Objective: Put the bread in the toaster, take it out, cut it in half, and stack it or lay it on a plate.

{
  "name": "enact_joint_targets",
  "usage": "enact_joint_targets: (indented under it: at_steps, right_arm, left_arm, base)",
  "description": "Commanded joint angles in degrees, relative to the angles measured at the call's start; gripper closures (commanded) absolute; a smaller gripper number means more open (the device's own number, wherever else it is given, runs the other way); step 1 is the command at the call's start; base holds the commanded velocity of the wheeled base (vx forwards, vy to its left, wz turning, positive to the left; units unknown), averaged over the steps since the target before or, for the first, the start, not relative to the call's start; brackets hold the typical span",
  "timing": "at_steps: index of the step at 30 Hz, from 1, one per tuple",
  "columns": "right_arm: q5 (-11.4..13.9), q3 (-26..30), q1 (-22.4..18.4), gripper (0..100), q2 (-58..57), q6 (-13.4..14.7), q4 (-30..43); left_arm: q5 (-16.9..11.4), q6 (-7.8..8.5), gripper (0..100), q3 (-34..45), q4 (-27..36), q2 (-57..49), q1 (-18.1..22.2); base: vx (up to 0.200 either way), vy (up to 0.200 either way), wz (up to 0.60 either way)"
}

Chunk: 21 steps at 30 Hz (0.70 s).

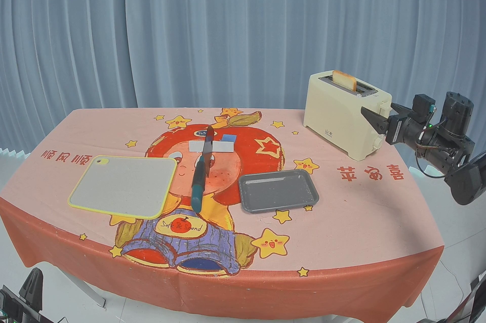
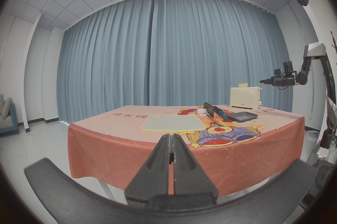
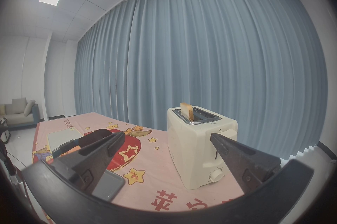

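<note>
Locate the bread point(image 1: 345, 80): it stands upright in the toaster point(image 1: 338, 122) slot with its top protruding, at the far right of the bench point(image 1: 354, 217). Your right hand point(image 1: 377, 109) hovers spread wide just beside the toaster's end (nothing gripped), lower than the bread. Your left hand point(image 2: 172, 140), fingers pressed together, sits off the bench's near left corner.

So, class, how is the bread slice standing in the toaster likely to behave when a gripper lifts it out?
The bread looks pale inside its brown crust, so it is probably fairly soft; a hard pinch might squash it. It is thin and likely light. Only its top stands clear of the toaster slot, so it may catch unless pulled straight up.
</note>
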Motion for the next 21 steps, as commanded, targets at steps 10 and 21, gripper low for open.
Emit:
enact_joint_targets:
  at_steps: [10,21]
  right_arm:
    - [0.90,-7.80,-2.81,0,-3.94,-1.72,10.33]
    - [0.99,-15.44,-3.52,0,-2.80,-2.60,18.85]
  left_arm:
    - [0.04,-0.01,100,1.01,-0.02,-0.05,-0.02]
    - [0.04,-0.01,100,1.01,-0.02,-0.05,0.06]
  base:
    - [0.000,0.000,0.00]
    - [0.000,0.000,0.00]
